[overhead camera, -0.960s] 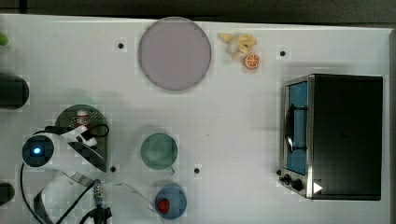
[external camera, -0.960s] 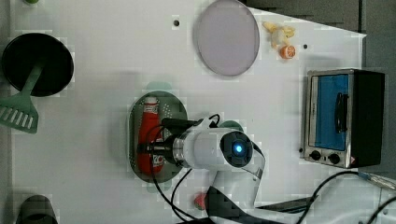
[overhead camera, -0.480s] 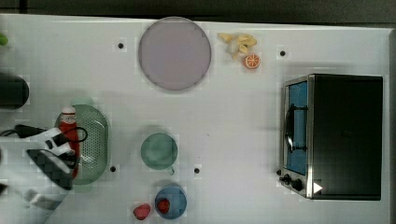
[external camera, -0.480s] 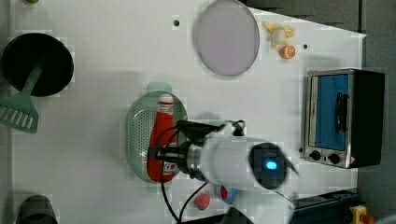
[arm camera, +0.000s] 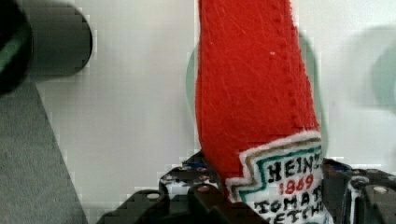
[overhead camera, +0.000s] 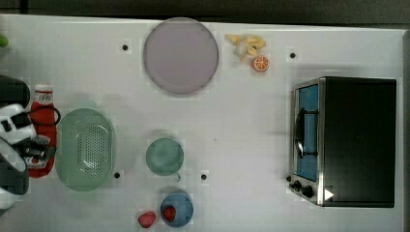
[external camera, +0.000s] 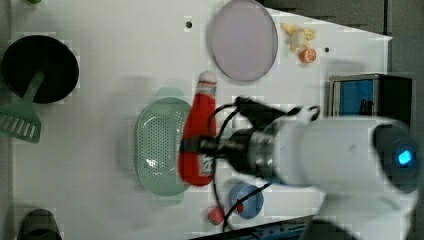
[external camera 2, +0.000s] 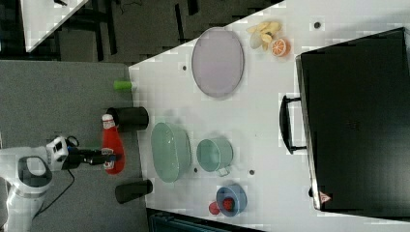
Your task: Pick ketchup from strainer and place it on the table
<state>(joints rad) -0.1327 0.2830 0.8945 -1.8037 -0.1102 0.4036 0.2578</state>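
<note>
Ketchup (external camera: 198, 131) is out of the strainer (external camera: 159, 146), clamped across its white label between the fingers of the tool (external camera: 201, 146), cap (external camera: 207, 80) pointing toward the lilac plate (external camera: 243, 41). In the right view the bottle (external camera 2: 112, 145) hangs beyond the edge of the white surface (external camera 2: 270, 96), beside a dark cylinder (external camera 2: 129, 118). The strainer (overhead camera: 85, 148) lies near the green cup (overhead camera: 165, 156)

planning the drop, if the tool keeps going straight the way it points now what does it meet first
Hard to tell depth. The tool, shut on the ketchup, points in the right view toward the strainer, so probably that first.
</note>
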